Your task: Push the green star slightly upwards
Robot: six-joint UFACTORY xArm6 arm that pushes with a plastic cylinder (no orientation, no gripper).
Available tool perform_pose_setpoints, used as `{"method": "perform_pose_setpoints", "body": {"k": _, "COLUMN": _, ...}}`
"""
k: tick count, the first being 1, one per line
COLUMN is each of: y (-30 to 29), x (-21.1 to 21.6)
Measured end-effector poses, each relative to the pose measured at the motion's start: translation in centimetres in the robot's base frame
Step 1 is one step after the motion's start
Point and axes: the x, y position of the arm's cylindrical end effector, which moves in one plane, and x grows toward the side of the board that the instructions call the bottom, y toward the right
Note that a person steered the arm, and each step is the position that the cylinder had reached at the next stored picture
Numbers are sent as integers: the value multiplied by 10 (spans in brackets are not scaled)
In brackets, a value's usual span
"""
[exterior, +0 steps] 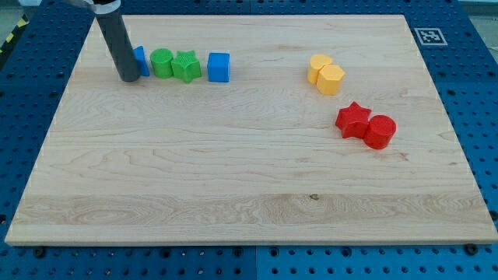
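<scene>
The green star (187, 66) lies near the view's top left, touching a green round block (162, 63) on its left. A blue block (140, 61) sits left of that, partly hidden by my rod. A blue cube (219, 67) sits just right of the star. My tip (128, 78) rests on the board at the left end of this row, against the hidden blue block and well left of the star.
Two yellow blocks (325, 75) touch each other at upper right. A red star (354, 120) touches a red round block (380, 131) at the right. The wooden board (233, 194) ends in blue pegboard on all sides.
</scene>
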Motion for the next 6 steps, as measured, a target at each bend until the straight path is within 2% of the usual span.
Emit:
{"method": "perform_pose_setpoints", "body": {"k": 2, "y": 62, "x": 34}}
{"method": "perform_pose_setpoints", "body": {"k": 6, "y": 105, "x": 15}}
